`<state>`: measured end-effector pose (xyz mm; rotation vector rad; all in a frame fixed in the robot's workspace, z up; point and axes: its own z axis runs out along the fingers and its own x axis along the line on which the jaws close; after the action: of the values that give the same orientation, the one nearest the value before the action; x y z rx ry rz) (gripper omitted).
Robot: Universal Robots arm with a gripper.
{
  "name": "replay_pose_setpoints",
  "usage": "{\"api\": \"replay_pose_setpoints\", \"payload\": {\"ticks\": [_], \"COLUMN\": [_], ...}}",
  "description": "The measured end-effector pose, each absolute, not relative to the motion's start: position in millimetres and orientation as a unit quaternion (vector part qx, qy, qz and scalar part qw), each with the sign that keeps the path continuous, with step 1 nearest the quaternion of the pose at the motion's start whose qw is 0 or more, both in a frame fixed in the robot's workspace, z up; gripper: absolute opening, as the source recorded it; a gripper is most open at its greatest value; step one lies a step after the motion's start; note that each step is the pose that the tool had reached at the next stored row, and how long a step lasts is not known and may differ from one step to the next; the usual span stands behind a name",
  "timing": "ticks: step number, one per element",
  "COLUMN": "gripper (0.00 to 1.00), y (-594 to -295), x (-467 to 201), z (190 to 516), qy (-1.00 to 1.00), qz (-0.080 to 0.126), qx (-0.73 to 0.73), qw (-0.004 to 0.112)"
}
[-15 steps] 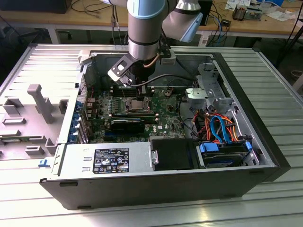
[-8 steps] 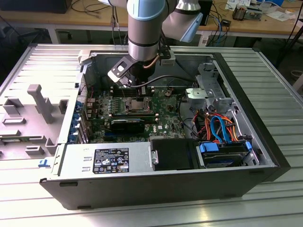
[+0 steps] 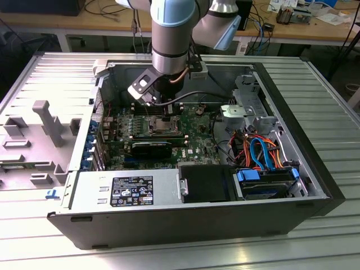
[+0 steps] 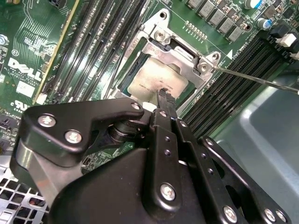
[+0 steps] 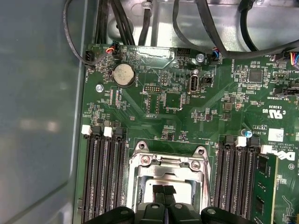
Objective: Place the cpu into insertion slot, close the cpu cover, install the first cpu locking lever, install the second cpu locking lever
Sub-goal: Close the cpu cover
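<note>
The cpu (image 4: pixel 154 77), a silvery square with smudges on its top, lies in the insertion slot (image 5: pixel 140 173) on the green motherboard. The silver cpu cover (image 4: pixel 184 56) lies down around it as a frame, and the chip shows through its window. My gripper (image 5: pixel 163 190) is shut, its black fingertips (image 4: pixel 166 97) together and resting on the cpu's top near one edge. A thin metal locking lever (image 4: pixel 257 80) reaches from the socket's corner out over the memory slots. In the exterior view the gripper (image 3: pixel 167 112) hangs straight above the socket (image 3: pixel 163 126) inside the open computer case.
Long black memory slots (image 5: pixel 103 177) flank the socket on both sides. A coin battery (image 5: pixel 123 73) and black cables (image 5: pixel 187 18) lie beyond it. The grey case wall (image 5: pixel 42 116) rises close by. A power supply (image 3: pixel 129 191) and drive cables (image 3: pixel 259 152) fill the case's near side.
</note>
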<state>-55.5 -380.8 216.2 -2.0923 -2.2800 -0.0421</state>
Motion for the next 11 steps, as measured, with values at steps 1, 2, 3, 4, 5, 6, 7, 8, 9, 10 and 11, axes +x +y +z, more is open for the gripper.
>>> {"api": "replay_pose_setpoints", "payload": {"ticks": [1, 2, 3, 4, 5, 6, 7, 8, 9, 10, 11], "gripper": [0.11, 0.11, 0.11, 0.11, 0.11, 0.11, 0.11, 0.11, 0.11, 0.11, 0.11], "y": [-380.8, -380.8, -380.8, -380.8, -380.8, -380.8, -380.8, -380.8, -380.8, -380.8, -380.8], "x": [-55.6, -55.6, -55.8, -55.9, -55.9, -56.0, -56.2, -56.3, -56.6, -56.8, -56.9], "z": [215.7, 215.1, 214.4, 213.6, 213.1, 212.4, 211.6, 210.6, 209.6, 208.5, 207.8], "qy": [-0.737, -0.737, -0.737, -0.737, -0.737, -0.737, -0.737, -0.737, -0.737, -0.737, -0.737], "qz": [-0.014, -0.014, -0.014, -0.014, -0.014, -0.014, -0.014, -0.014, -0.014, -0.014, -0.014], "qx": [-0.676, -0.676, -0.676, -0.676, -0.676, -0.676, -0.676, -0.676, -0.676, -0.676, -0.676], "qw": [0.023, 0.023, 0.023, 0.023, 0.023, 0.023, 0.023, 0.023, 0.023, 0.023, 0.023]}}
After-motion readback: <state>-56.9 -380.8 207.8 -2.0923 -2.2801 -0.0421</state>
